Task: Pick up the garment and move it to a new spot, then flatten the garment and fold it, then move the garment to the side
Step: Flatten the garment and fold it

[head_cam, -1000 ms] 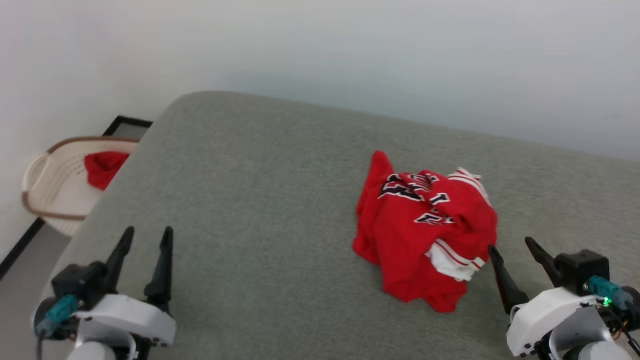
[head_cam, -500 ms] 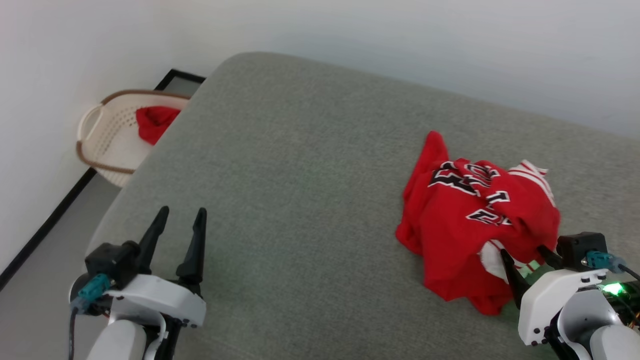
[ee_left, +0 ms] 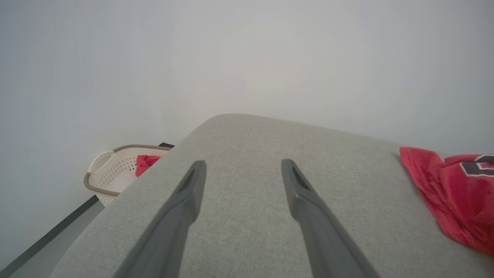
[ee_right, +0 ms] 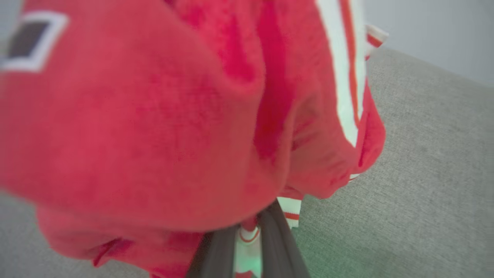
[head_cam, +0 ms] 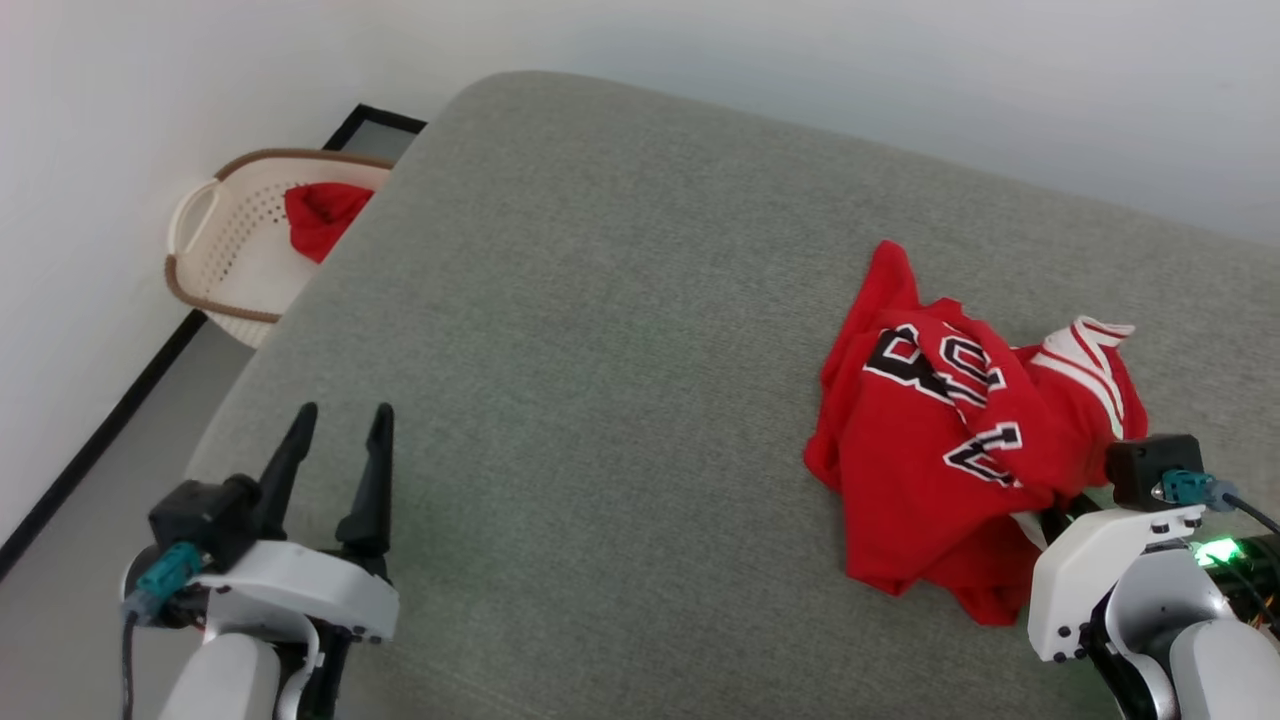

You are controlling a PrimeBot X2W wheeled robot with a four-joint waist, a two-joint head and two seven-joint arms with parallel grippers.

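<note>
One garment (head_cam: 950, 450): red jersey with black lettering, bunched on the grey cushion (head_cam: 600, 350), heaped over and ahead of my right fingers (ee_right: 279, 239), well off to the right of my left fingers (ee_left: 308, 216).
Right gripper (ee_right: 251, 226): fingers drawn close, pinching a fold of the jersey's red-and-white striped trim between them, with red cloth draped over their tips.
Left gripper (head_cam: 342, 412): fingers spread wide, bare cushion ahead of them.
Basket (head_cam: 215, 250): pale, beyond my left fingertips and to their left, past the cushion's corner, with a small red cloth (head_cam: 320, 215) inside.
</note>
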